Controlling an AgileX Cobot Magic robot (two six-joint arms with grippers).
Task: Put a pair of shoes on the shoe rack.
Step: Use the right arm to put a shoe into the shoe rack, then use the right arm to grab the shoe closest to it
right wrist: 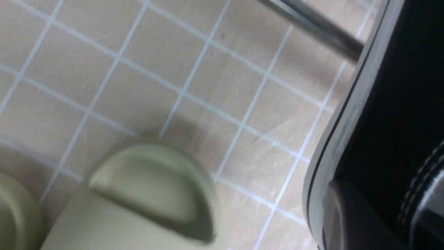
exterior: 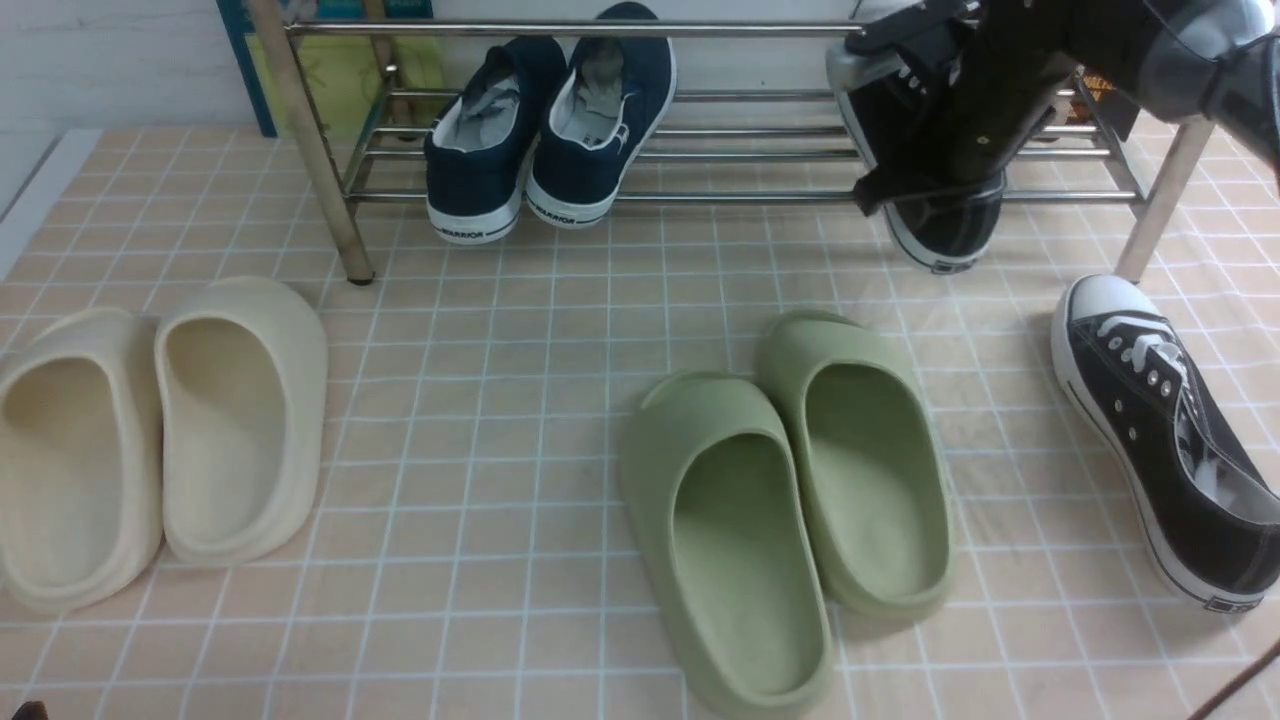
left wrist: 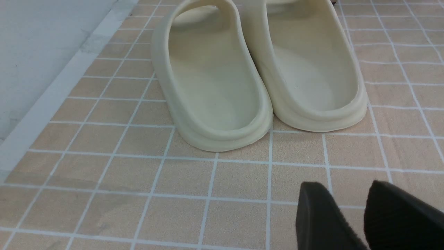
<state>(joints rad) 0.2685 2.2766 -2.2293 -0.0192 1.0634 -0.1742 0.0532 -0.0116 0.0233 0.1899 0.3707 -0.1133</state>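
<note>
1. The right gripper (exterior: 875,118) is seen at the right end of the shoe rack (exterior: 760,196), clamped on a black sneaker (exterior: 945,228). Its two black fingers are nearly together, pinching the shoe near its heel.
2. The held sneaker is tilted steeply, with its white toe cap up near the top bar and its heel low, in front of the front lower bar. It cannot be told whether the shoe rests on the bars.
3. In the right wrist view, a dark finger (right wrist: 350,215) is pressed against the sneaker's black side (right wrist: 399,104), beside its white sole edge. A metal bar of the rack (right wrist: 312,31) passes behind the shoe.
4. The left gripper (left wrist: 347,189) is shown only in the left wrist view. Its two black fingers are apart, nothing is held between them, and it is low over the tiled floor (exterior: 560,400).
5. A second black sneaker (exterior: 1160,440) lies on the floor at the far right, with its toe pointed toward the rack's right front leg.
6. A pair of navy sneakers (exterior: 545,130) is placed on the lower bars left of centre, with the heels toward the front.
7. Green slippers (exterior: 790,500) are noted on the floor at centre, side by side.
8. Cream slippers (exterior: 150,430) are noted on the left, just ahead of the left gripper.
</note>
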